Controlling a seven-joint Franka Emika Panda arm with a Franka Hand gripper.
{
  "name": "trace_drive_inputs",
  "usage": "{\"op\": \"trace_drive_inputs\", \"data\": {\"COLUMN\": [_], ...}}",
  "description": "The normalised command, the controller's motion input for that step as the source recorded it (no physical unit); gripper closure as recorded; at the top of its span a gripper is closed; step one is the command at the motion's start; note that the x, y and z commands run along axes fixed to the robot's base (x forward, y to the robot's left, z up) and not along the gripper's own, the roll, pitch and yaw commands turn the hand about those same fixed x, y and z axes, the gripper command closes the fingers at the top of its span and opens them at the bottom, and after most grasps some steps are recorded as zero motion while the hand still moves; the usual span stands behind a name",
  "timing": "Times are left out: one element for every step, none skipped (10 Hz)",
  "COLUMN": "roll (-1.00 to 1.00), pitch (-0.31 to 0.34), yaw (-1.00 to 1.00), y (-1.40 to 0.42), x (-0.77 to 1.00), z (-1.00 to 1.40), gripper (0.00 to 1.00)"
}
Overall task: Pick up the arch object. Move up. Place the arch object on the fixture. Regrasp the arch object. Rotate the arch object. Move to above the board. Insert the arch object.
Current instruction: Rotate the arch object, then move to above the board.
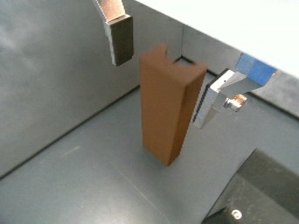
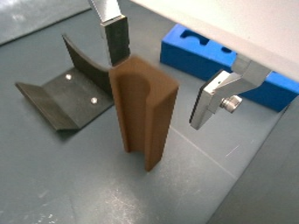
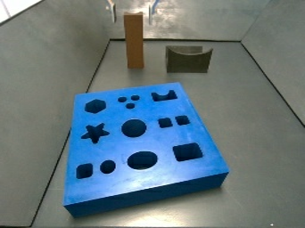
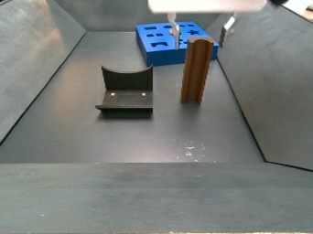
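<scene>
The arch object [image 4: 196, 73] is a long orange-brown block standing upright on the dark floor, with a rounded groove down one face [image 2: 146, 109]. My gripper [image 4: 199, 33] hangs open over its top end, one silver finger [image 1: 121, 39] on each side and a gap to the wood on both. In a wrist view the gripper [image 2: 162, 72] straddles the block's upper part. The fixture [image 4: 124, 91], a dark bracket with a concave dip in its top, sits on the floor beside the block [image 2: 65, 87]. The blue board [image 3: 143, 134] with shaped holes lies flat farther off [image 4: 171, 41].
Grey walls [image 3: 71, 44] enclose the floor on all sides. The arch object [image 3: 135, 40] and the fixture [image 3: 187, 58] stand near the back wall in a side view, with the gripper [image 3: 134, 9] at the frame's top edge.
</scene>
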Motion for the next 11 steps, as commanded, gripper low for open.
{"op": "trace_drive_inputs", "data": {"roll": [-0.09, -0.09, -0.09, 0.13, 0.13, 0.13, 0.13, 0.13, 0.12, 0.12, 0.11], "pitch": [-0.068, -0.070, -0.064, -0.072, -0.048, -0.012, 0.043, 0.067, 0.085, 0.087, 0.089], "yaw": [0.04, 0.04, 0.04, 0.20, 0.19, 0.16, 0.10, 0.07, 0.06, 0.05, 0.04], "y": [0.00, 0.00, 0.00, -0.24, -0.24, -0.22, -0.18, -0.17, -0.15, -0.12, -0.09], "x": [0.00, 0.01, 0.00, 0.18, 0.16, 0.15, 0.13, 0.13, 0.11, 0.10, 0.07], "z": [-0.46, -0.26, 0.00, 1.00, 1.00, 1.00, 1.00, 1.00, 1.00, 1.00, 0.83], "gripper": [0.00, 0.00, 1.00, 1.00, 1.00, 1.00, 1.00, 1.00, 1.00, 1.00, 1.00]}}
